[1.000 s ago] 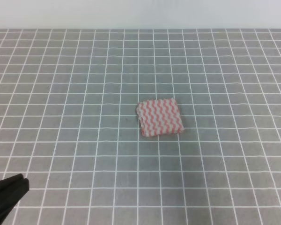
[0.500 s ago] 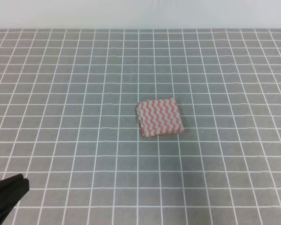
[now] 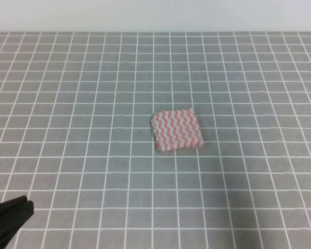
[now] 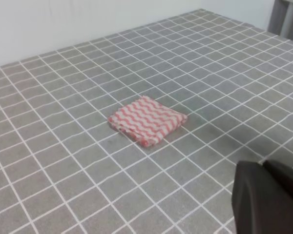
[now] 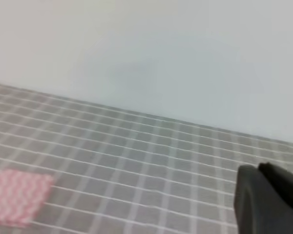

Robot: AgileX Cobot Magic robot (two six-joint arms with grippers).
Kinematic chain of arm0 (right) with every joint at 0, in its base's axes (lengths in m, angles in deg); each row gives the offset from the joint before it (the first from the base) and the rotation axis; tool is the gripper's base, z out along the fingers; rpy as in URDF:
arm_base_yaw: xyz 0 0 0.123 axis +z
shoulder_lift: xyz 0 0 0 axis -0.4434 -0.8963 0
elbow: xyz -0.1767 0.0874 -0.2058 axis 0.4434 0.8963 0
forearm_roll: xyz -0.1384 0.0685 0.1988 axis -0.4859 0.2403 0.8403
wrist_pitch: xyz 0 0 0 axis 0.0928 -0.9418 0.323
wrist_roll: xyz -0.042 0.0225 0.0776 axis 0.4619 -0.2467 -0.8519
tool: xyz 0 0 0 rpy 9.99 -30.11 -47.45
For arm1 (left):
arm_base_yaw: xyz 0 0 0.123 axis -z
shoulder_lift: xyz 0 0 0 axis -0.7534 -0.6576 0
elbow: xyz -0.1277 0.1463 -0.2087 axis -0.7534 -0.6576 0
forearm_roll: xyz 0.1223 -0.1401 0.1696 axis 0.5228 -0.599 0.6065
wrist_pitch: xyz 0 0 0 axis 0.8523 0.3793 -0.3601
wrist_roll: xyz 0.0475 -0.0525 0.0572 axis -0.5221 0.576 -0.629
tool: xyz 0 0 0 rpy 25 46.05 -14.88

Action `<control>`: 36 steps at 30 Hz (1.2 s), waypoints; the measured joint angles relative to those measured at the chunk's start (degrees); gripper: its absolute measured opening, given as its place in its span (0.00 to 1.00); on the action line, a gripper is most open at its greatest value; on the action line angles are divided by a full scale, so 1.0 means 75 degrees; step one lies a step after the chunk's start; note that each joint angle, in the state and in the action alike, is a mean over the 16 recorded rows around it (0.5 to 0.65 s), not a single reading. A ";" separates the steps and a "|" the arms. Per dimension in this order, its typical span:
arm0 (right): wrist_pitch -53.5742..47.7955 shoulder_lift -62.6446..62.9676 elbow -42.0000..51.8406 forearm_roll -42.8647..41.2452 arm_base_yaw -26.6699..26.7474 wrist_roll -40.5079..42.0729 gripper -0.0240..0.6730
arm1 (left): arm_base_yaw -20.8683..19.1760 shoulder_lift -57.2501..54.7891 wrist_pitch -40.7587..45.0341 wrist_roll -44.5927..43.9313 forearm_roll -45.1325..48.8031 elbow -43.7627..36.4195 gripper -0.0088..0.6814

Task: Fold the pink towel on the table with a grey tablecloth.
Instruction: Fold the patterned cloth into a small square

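on the table with a grey tablecloth point(image 3: 67, 104), the pink towel point(image 3: 177, 129) lies flat near the middle, folded into a small, nearly square pad turned slightly off the grid lines, stripes running front to back. the left gripper point(image 3: 8, 223) sits well apart from the towel, toward the near left corner, holding nothing; i cannot tell how far open it is. the right gripper point(image 5: 268, 200) is a dark blur, state unclear. since a second ago the left gripper has sunk slightly lower; the towel is unmoved.
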 joint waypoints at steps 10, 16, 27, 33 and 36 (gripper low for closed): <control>-0.0213 0.1620 0.1346 -0.0264 -0.0924 -0.0330 0.01 | 0.0002 0.0022 0.0031 -0.0002 0.0005 0.0000 0.01; -0.0435 0.2108 0.1936 -0.1427 -0.0980 -0.1853 0.01 | 0.0002 0.0022 0.0036 -0.0001 0.0004 0.0000 0.01; -0.1119 0.2822 0.2760 -0.3180 -0.0979 -0.4209 0.01 | 0.0003 0.0037 0.0060 -0.0003 0.0008 0.0000 0.01; -0.1339 0.2926 0.2864 -0.3200 -0.0980 -0.4250 0.01 | 0.0004 0.0044 0.0065 -0.0003 0.0009 0.0001 0.01; -0.1374 0.2936 0.2864 -0.3190 -0.0979 -0.4244 0.01 | 0.0003 0.0037 0.0060 -0.0003 0.0008 0.0000 0.01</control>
